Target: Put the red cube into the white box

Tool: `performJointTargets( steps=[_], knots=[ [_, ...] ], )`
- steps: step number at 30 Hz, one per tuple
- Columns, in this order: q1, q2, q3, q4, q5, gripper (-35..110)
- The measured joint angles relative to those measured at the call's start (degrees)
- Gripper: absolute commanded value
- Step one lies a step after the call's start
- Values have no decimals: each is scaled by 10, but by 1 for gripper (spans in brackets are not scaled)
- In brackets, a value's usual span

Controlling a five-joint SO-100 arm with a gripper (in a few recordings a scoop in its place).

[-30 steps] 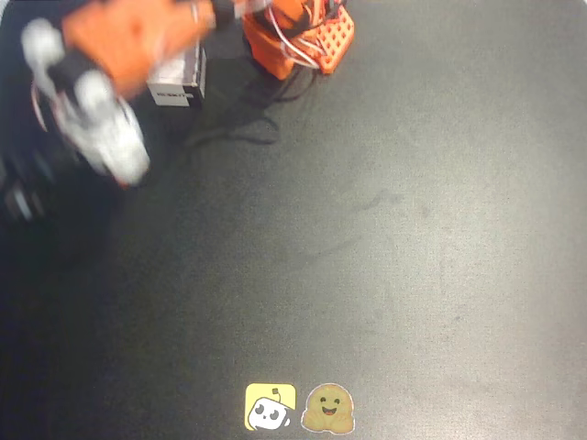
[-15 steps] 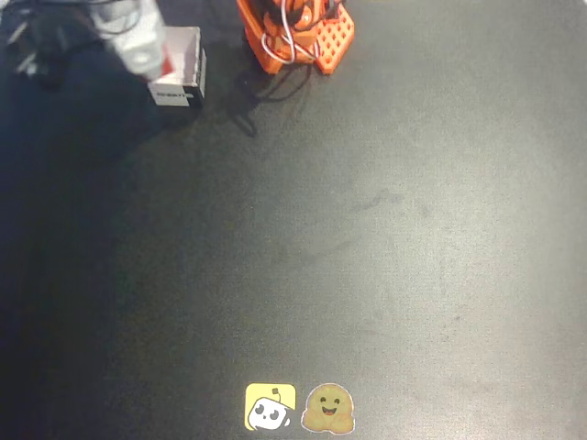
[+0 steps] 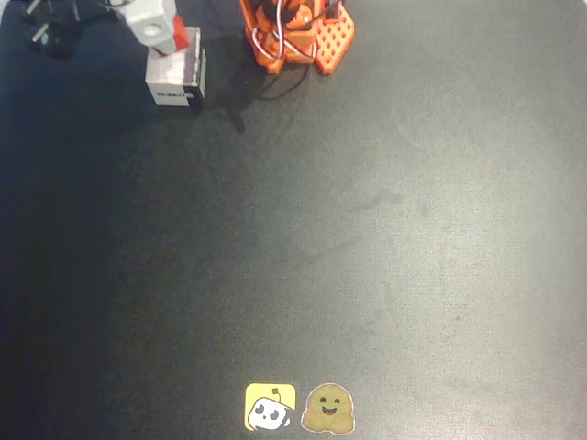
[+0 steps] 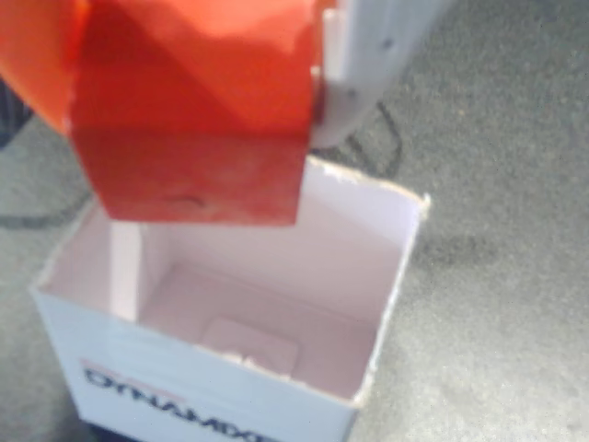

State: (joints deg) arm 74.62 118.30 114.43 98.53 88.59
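Observation:
The red cube (image 4: 193,157) hangs just above the open top of the white box (image 4: 354,253), tilted a little, over the box's far left part. My gripper (image 4: 198,101) is shut on it, with an orange finger on the left and a white finger (image 4: 368,64) on the right. The box's inside is white and holds nothing; a dark printed label runs along its near wall. In the overhead view the gripper (image 3: 163,26) sits at the top left over the far end of the white box (image 3: 174,81), and a sliver of the red cube (image 3: 181,38) shows beside it.
The orange arm base (image 3: 298,32) with loose cables stands right of the box at the top edge. Two stickers (image 3: 271,406) lie at the front edge of the black table (image 3: 367,229). Dark gear sits in the top left corner.
The arm swung from the left side of the table up toward the back. The gripper with the cube has come over the white box. The box has not moved.

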Motion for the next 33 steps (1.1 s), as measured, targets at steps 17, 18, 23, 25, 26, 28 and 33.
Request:
performJointTargets(
  steps=[17, 18, 23, 25, 26, 28, 33],
  knots=[
    [-6, 7, 1, -18, -112, 0],
    [-18, 11, 1, -27, -120, 0],
    [-158, 40, 12, -95, -141, 0],
    [-245, 75, 43, -149, -149, 0],
    [-291, 101, 68, -180, -149, 0],
    [-388, 165, 130, -250, -152, 0],
    [-559, 357, 289, -336, -149, 0]
  ],
)
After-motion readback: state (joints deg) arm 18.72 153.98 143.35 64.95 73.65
